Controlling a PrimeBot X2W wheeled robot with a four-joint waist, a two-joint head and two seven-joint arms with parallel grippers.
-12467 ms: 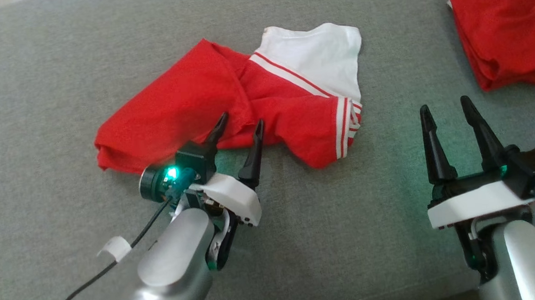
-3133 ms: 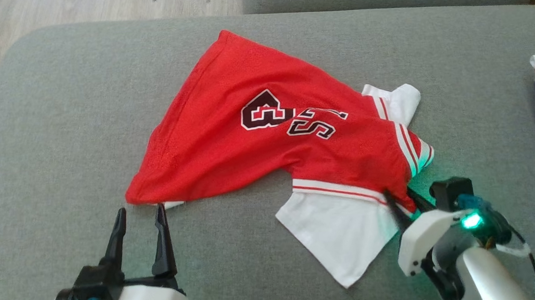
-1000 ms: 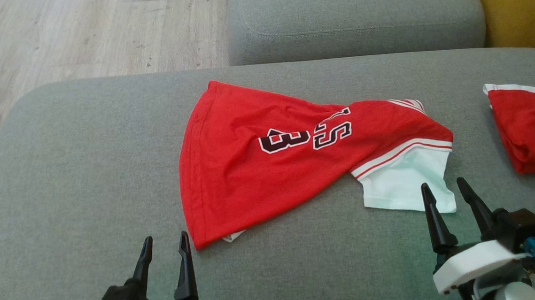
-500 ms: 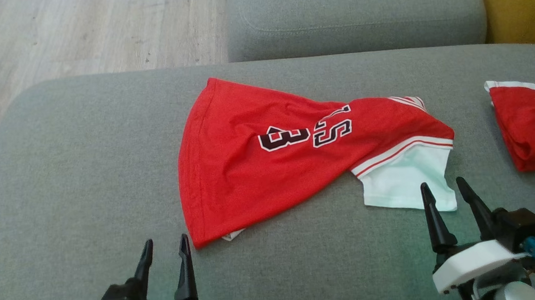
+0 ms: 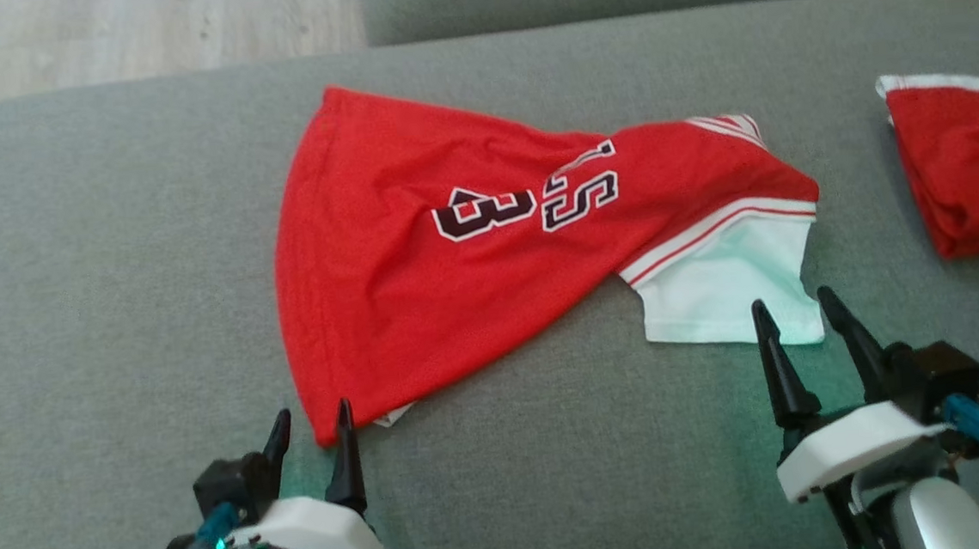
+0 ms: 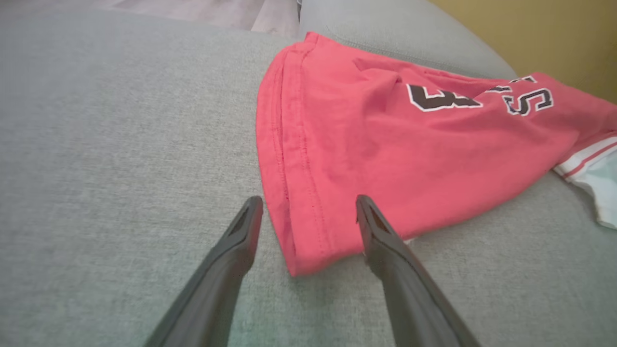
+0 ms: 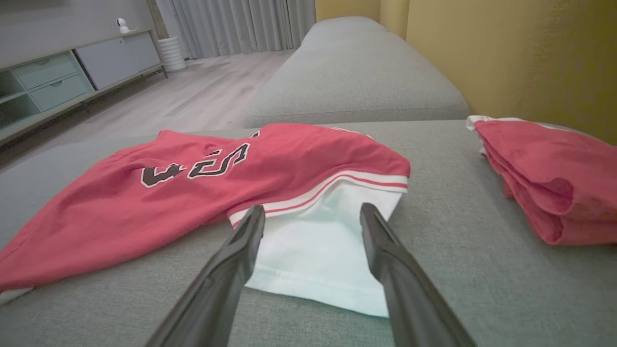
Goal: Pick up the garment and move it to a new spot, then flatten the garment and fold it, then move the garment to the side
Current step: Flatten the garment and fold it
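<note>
Soft, even daylight fills all three views, leaving only faint shadows under the garment (image 5: 419, 253). The head view is slightly soft, and a green glow tints the sofa (image 5: 109, 249) beside the left gripper (image 5: 311, 409). Both wrist views wash the red to pink, and their near fingers (image 6: 234, 262) blur.

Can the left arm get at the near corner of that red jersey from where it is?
Probably yes. The left gripper is open, and the near corner of the red jersey lies right between its fingertips on the grey cushion, with nothing in the way.
</note>
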